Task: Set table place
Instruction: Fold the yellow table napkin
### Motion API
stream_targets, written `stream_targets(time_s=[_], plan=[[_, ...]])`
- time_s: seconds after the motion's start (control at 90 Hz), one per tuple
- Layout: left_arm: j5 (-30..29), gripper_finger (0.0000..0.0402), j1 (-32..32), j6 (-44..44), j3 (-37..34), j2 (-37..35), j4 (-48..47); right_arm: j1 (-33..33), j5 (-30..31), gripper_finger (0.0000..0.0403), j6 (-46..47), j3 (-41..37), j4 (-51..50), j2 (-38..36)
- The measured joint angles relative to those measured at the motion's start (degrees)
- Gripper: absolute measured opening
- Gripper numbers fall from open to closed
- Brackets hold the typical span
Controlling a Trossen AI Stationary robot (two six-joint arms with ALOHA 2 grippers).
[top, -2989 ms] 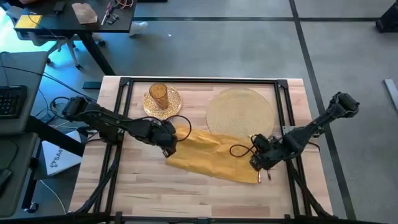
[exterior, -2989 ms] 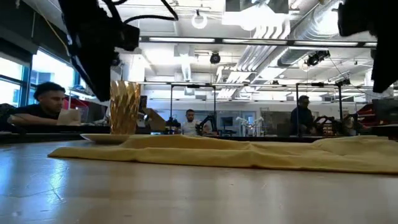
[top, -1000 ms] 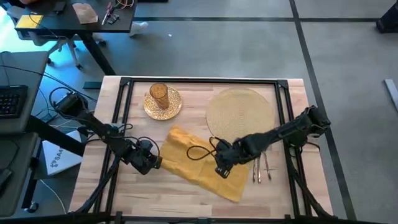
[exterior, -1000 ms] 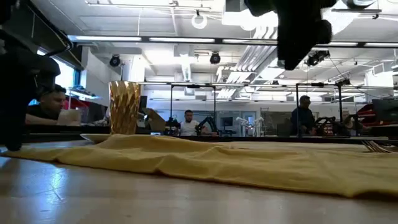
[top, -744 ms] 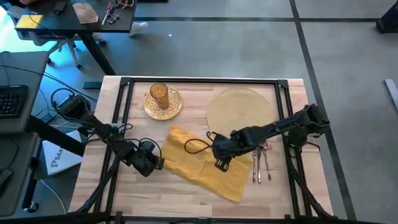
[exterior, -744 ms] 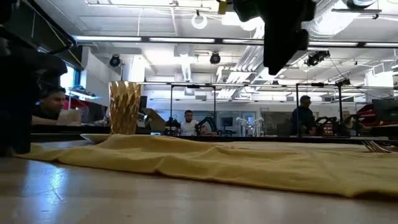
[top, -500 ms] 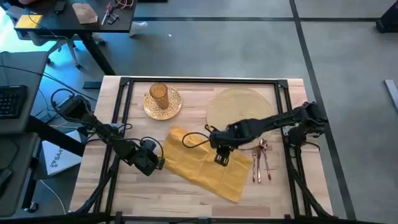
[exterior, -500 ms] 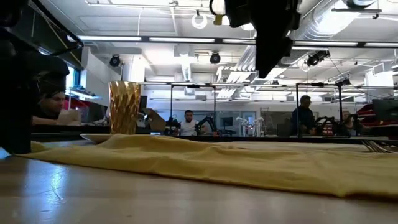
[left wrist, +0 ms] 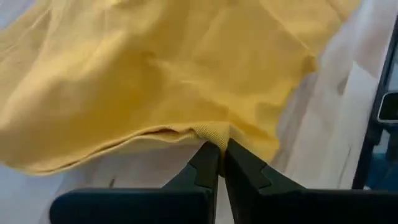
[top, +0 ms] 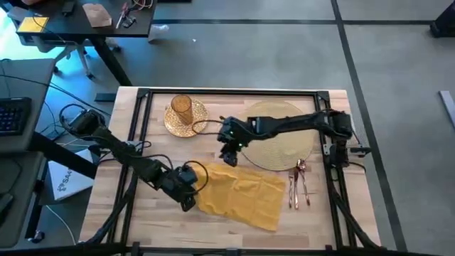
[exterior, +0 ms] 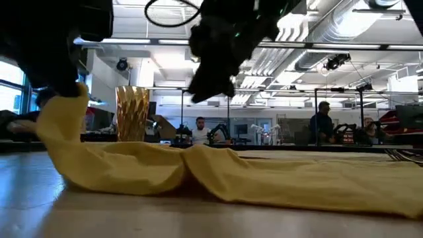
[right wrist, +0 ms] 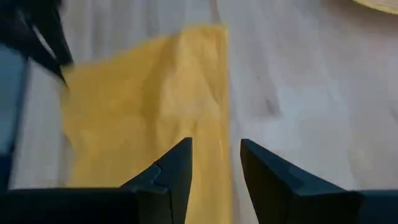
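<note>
The yellow napkin [top: 242, 195] lies rumpled on the light wood table [top: 213, 233], near the front middle. My left gripper [top: 188, 195] is shut on its left edge, and that end [exterior: 63, 125] stands raised in the low view. My right gripper [top: 229, 153] hovers open just beyond the napkin's far edge, holding nothing; its wrist view shows the napkin [right wrist: 149, 106] below its fingers. The amber ribbed glass [top: 181, 107] stands on the gold plate [top: 199, 121] at the far left. The round woven placemat [top: 284, 151] lies at the far right, with the copper cutlery [top: 298, 186] nearer. My left gripper pinches the napkin's hemmed left edge [left wrist: 214, 132] between its two fingertips. That end is raised off the table and bunched below the fingers. The rest of the cloth [exterior: 297, 178] lies slack on the tabletop.
A black metal frame rail [top: 227, 92] runs around the tabletop. A dark desk [top: 85, 21] with small items stands beyond the table's far left corner. People sit in the room behind the table [exterior: 198, 129].
My right gripper has left the napkin's middle and gone up and toward the far-left, by the plate. My left gripper has moved right and toward the near edge, raising the napkin's left end. That end has bunched and pulled nearer, while the right part stays flat.
</note>
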Motion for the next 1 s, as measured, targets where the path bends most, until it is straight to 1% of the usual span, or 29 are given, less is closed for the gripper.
stream_targets(time_s=[0.067, 0.144, 0.244, 0.344, 0.489, 0.6, 0.689, 0.767, 0.844, 0.922, 1.0], plan=[[2.3, 0.0001, 0.0, -0.5, -0.1, 0.9, -0.4, -0.1, -2.4, 0.0147, 3.0, 0.0, 5.9, 2.7], [4.7, 0.0001, -0.7, 0.0, -0.1, 1.2, -0.3, 0.6, -2.6, 0.0171, 4.6, 0.4, 11.3, 5.5], [6.1, 0.0000, -2.1, 1.2, -0.1, 1.2, -1.3, 1.4, -2.3, 0.0195, 4.1, 4.3, 12.8, 9.8], [7.0, 0.0000, -3.8, 1.5, -0.2, 1.2, -1.0, 2.1, -2.1, 0.0206, 2.2, 10.5, 12.7, 15.3], [6.9, 0.0000, -6.1, 0.9, -0.2, 1.2, -1.3, 2.6, -1.9, 0.0209, -3.5, 21.8, 11.4, 23.2], [6.9, 0.0000, -7.2, 0.5, -0.2, 1.2, -1.9, 2.7, -1.9, 0.0209, -8.3, 29.9, 7.8, 28.2], [6.7, 0.0001, -7.6, 0.2, -0.2, 1.2, -2.1, 2.9, -2.5, 0.0209, -12.2, 34.5, 4.4, 31.3], [6.5, 0.0001, -7.7, 0.0, -0.2, 1.2, -2.5, 3.0, -3.2, 0.0209, -14.4, 37.0, 2.1, 33.5], [6.1, 0.0001, -7.7, 0.0, -0.2, 1.4, -2.3, 3.4, -2.9, 0.0209, -15.9, 37.9, 2.0, 35.2], [5.7, 0.0001, -7.7, 0.0, -0.2, 1.4, -2.5, 3.9, -1.7, 0.0204, -17.0, 38.3, 2.2, 35.9], [4.9, 0.0001, -7.7, 0.0, -0.2, 1.4, -2.4, 4.5, 2.2, 0.0186, -18.3, 38.4, 1.9, 36.6]])
